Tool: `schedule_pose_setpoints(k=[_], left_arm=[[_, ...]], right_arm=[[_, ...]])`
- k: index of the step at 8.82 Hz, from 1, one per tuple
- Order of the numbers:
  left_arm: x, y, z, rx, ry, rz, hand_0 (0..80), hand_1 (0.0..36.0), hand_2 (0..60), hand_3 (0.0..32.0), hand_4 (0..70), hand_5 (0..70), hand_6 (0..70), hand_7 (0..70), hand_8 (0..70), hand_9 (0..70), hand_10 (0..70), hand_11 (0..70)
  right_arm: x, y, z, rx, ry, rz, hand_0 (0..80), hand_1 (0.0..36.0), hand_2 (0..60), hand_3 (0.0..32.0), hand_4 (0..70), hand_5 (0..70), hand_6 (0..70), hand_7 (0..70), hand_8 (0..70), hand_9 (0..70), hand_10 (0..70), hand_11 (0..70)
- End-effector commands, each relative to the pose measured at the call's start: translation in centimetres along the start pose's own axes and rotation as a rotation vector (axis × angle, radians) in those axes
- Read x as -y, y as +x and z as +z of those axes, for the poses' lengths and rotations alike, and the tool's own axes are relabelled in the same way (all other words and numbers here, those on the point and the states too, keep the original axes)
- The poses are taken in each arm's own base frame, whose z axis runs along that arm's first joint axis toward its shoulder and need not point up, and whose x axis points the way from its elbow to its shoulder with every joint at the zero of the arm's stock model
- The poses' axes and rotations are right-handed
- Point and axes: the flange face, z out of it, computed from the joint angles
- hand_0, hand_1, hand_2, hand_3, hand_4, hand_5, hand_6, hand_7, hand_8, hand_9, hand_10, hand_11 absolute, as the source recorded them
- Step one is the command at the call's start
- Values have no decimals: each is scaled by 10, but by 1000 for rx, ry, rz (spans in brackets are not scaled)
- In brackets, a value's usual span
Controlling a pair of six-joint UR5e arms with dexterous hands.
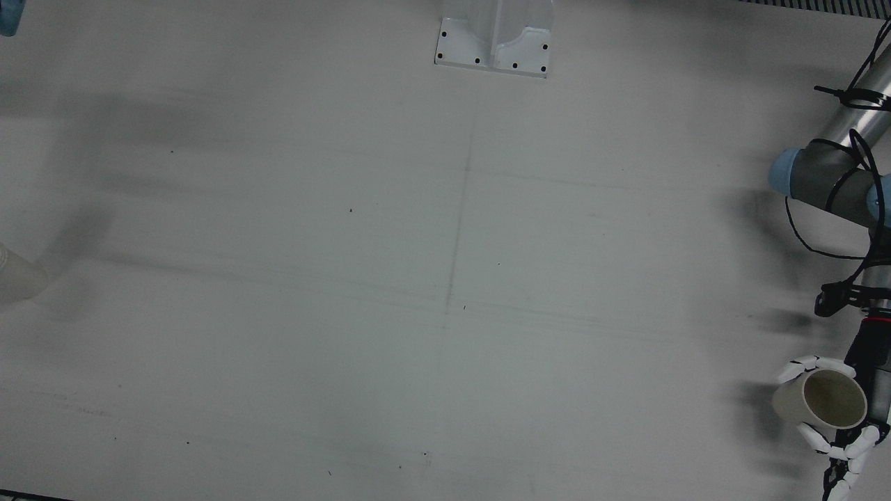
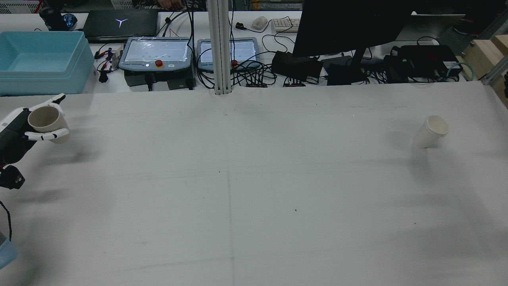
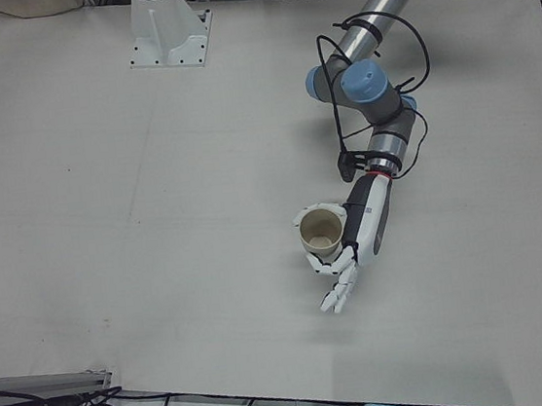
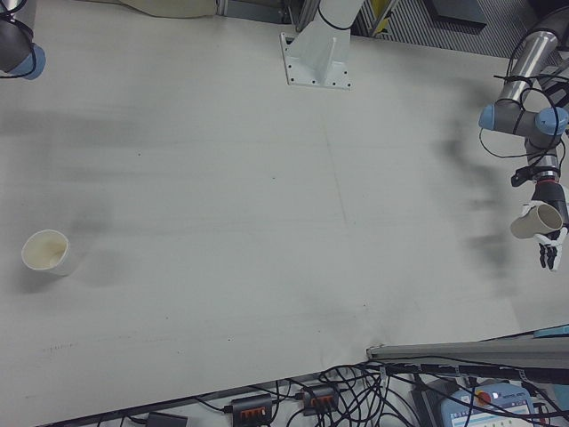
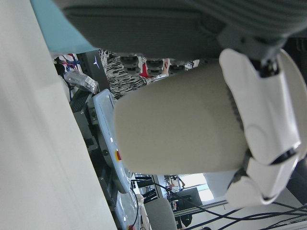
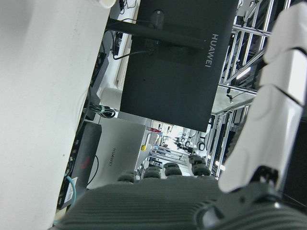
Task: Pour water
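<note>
My left hand (image 1: 873, 391) is shut on a beige paper cup (image 1: 828, 400) at the table's far left side and holds it above the surface, mouth up. The cup also shows in the rear view (image 2: 44, 119), the left-front view (image 3: 321, 232) and the left hand view (image 5: 177, 124). A second paper cup (image 2: 431, 131) stands upright on the table on my right side; it also shows in the right-front view (image 4: 46, 251). My right hand shows only in the right hand view, with a white finger (image 6: 268, 96) held straight and nothing in it.
A white pedestal base (image 1: 494, 43) is bolted at the table's back middle. Beyond the far edge stand a light blue bin (image 2: 39, 59), two teach pendants (image 2: 152, 53), a metal post (image 2: 220, 47) and a dark monitor (image 2: 349, 28).
</note>
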Motion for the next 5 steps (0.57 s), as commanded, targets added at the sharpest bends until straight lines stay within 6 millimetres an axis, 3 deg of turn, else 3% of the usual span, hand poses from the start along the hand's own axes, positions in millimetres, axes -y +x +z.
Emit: schedule_pose_setpoints(k=[1,2,4,5], left_arm=[[-31,39,5,-48,-21,-38,437,360,600,0,339,688,97,126,41,63,39,78],[-35,48,5,-61,-26,-41,438,360,600,0,342,692,99,129,42,65,38,78],[-37,63,6,-84,-23,-42,441,360,600,0,344,682,98,128,41,63,37,76],[-35,70,6,-96,-21,-42,439,360,600,0,342,671,96,128,40,62,36,74]], right_arm=[[56,48,25,-71,8,-57,496,172,61,0,12,74,13,40,0,13,0,10],[57,63,38,-94,2,-91,499,175,65,0,11,70,10,33,0,5,0,6],[20,112,88,-149,-68,-163,498,176,68,0,7,61,3,21,0,1,0,4],[11,134,90,-162,-80,-154,496,173,70,0,12,61,7,27,0,1,0,2]])
